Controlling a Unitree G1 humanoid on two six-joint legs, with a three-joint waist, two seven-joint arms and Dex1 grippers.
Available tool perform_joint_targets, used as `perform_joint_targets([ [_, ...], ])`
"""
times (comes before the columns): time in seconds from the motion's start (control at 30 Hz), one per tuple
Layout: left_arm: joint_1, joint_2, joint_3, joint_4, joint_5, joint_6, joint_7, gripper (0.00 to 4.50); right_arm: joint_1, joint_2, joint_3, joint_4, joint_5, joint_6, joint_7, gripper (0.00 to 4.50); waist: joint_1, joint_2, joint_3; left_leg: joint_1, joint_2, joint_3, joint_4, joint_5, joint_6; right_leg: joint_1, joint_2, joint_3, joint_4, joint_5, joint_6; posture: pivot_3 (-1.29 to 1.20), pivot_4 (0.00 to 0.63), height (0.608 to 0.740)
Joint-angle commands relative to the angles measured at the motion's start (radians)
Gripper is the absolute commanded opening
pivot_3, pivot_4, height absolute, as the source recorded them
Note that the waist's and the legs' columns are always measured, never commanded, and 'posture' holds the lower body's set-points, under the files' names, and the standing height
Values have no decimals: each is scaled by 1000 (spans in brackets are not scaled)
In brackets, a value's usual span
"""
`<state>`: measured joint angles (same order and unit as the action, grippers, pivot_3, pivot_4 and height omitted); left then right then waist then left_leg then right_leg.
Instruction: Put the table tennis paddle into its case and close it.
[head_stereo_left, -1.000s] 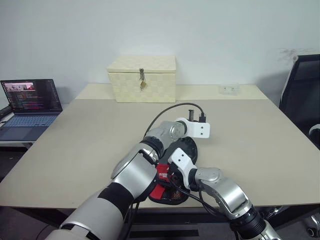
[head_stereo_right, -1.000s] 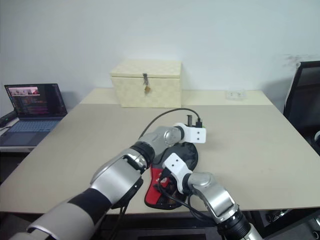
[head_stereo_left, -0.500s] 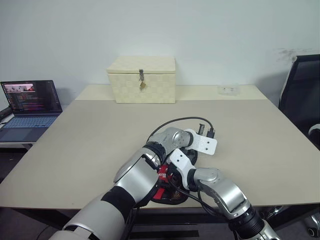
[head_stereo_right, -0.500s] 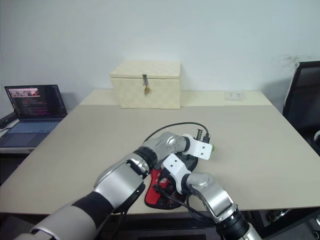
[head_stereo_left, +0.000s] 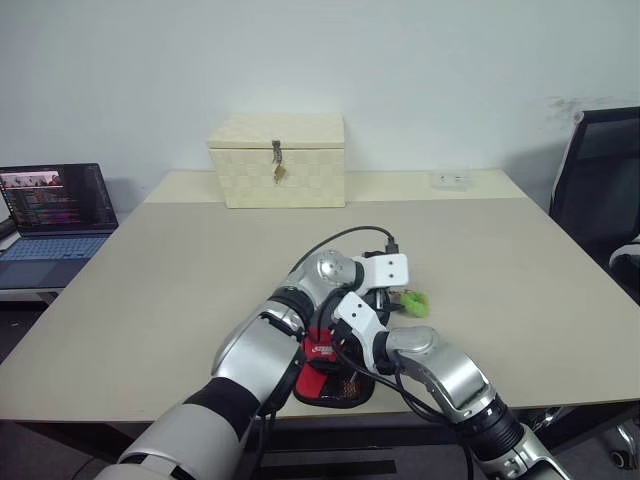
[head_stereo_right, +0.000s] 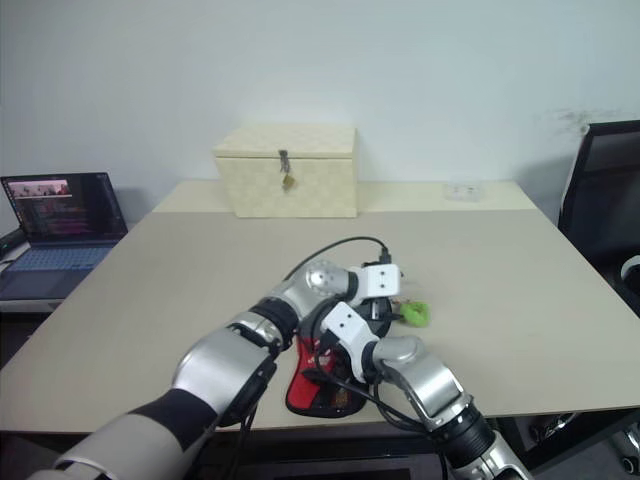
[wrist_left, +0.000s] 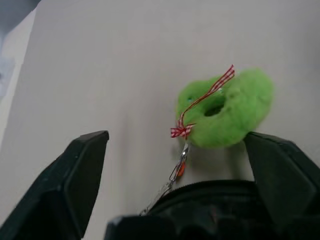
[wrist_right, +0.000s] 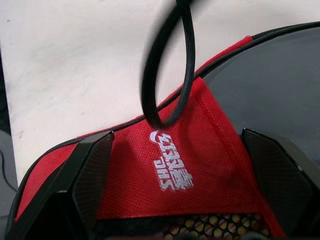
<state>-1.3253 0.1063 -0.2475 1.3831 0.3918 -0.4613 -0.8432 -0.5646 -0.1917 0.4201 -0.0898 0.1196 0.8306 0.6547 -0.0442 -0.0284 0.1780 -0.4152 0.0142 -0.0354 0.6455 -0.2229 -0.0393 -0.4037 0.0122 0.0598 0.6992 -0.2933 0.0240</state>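
Note:
The case (head_stereo_left: 322, 376) lies flat near the table's front edge, black with a red section bearing a white logo (wrist_right: 172, 167). The table tennis paddle is hidden. A fuzzy green ball (wrist_left: 227, 110) with a red-and-white ribbon hangs by a short chain (wrist_left: 175, 175) from the case's black far rim and rests on the table (head_stereo_left: 413, 303). My left gripper (wrist_left: 175, 142) is open just short of that ball, one finger on each side, touching nothing. My right gripper (wrist_right: 177, 145) is open over the red logo section, with nothing gripped.
A black cable (wrist_right: 167, 65) loops over the case between my two hands. A cream woven latched box (head_stereo_left: 277, 160) stands at the back of the table. A laptop (head_stereo_left: 50, 215) sits on a side desk at the left, and a black chair (head_stereo_left: 600, 190) at the right.
My left gripper has gone from shut to open and has drawn back a little. The green ball now lies in plain sight on the table. The right arm has kept still.

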Motion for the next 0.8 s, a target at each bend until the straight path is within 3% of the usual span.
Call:
perform_joint_targets([
  [0.03, -16, 59, 109, -49, -122, 38, -85, 4486, 9, -35, -30, -37, 67, 71, 59, 4500, 0, 0, 0, -1, 0, 0, 0, 0, 0, 0, 0, 0, 0, 0, 0, 0, 150, 740],
  [0.43, 123, 248, 348, -175, -421, 221, -360, 4486, -26, -145, -243, -246, 292, 172, 125, 4500, -7, 0, 1, -3, 0, -7, 0, 0, 0, -1, 0, -2, -2, 3, -5, 0, 150, 740],
  [0.57, 294, 312, 381, -378, -514, 368, -444, 4486, 11, -241, -320, -227, 283, 166, 104, 4500, -9, 0, 1, -3, 1, -8, 0, 0, 0, -1, -1, -2, -2, 3, -5, 0, 150, 740],
  [0.8, 493, 307, 334, -710, -557, 519, -401, 4486, 42, -302, -313, -175, 250, 110, 70, 4500, -4, 0, 1, -3, 2, -10, 0, 0, 0, -1, -1, -2, -1, 3, -5, 0, 150, 740],
])
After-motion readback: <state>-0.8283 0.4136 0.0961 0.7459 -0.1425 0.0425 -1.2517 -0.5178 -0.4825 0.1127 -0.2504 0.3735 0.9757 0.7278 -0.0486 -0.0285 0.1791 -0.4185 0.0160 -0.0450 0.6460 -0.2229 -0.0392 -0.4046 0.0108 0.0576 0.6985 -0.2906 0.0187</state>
